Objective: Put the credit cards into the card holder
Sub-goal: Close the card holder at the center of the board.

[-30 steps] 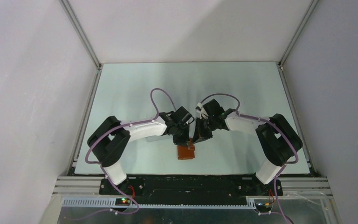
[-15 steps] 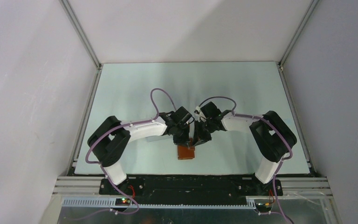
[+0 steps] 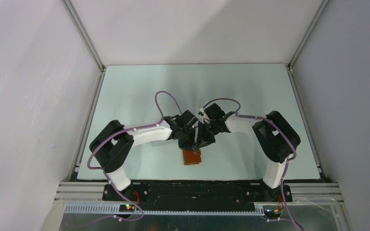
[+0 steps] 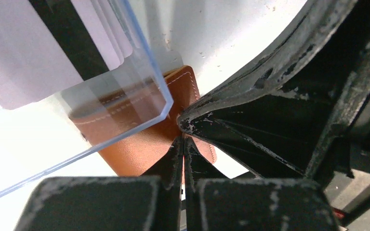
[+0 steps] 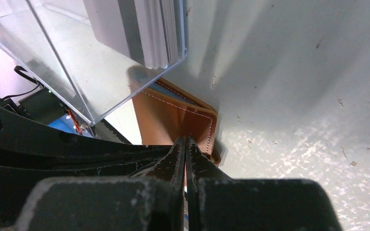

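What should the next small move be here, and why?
Probably lift the top flap's edge with the right gripper while the left gripper pins the card holder. It lies folded nearly shut, both grippers' closed tips sit at it, and the credit cards stand in the clear box.

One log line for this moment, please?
left gripper: shut, at card holder | right gripper: shut, same | cards: in clear box
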